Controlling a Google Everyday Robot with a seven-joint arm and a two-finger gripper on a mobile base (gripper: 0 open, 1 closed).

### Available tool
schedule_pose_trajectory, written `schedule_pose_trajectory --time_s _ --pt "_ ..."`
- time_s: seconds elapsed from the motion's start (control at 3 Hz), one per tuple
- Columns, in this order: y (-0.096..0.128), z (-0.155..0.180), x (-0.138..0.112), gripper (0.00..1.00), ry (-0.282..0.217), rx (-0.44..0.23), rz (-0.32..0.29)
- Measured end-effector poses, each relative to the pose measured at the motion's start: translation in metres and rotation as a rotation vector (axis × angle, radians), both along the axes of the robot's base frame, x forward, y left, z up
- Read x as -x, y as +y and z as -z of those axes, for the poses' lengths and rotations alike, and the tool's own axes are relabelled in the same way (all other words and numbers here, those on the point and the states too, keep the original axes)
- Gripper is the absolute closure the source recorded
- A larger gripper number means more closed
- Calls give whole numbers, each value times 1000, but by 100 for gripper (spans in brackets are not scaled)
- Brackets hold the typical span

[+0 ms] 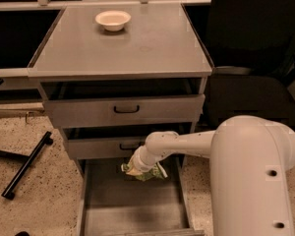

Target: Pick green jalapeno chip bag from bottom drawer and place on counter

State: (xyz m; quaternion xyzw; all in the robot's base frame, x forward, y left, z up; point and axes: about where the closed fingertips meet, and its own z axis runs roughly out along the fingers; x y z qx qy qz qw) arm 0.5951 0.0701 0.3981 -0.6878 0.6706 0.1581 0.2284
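**Bag gripped low in the open bottom drawer, close under the middle drawer**

The bag [146, 173] is seen toward the rear of the bottom drawer [132, 210], apparently clear of its floor. Crumpled green foil spills out at 3 and 9 o'clock of the gripper [137, 165]. The gripper's fingers are closed onto the bag's top and are largely buried in the foil, so only a small pinch is judged to be held.

Directly at 12 o'clock of the bag, and just beside it, the front of the middle drawer [103, 147] stands slightly pulled out. On a straight lift, the bag or the wrist would likely be dragged against that lip. The slippery foil could then be pulled from the grip and dropped back into the tray. Clearance toward 6 o'clock is probably needed first.

The counter [137, 48] lies well above, at 12 o'clock. A bowl [113, 19] rests near its 11 o'clock corner and could be knocked if the bag were set down there.
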Motion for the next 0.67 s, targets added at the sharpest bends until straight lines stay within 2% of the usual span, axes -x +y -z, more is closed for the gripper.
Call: schedule_pose_trajectory --time_s 0.33,0.67 --pt "3 -66 27 100 -40 -25 -34" --pt "30 -134 90 100 -61 -18 -127"
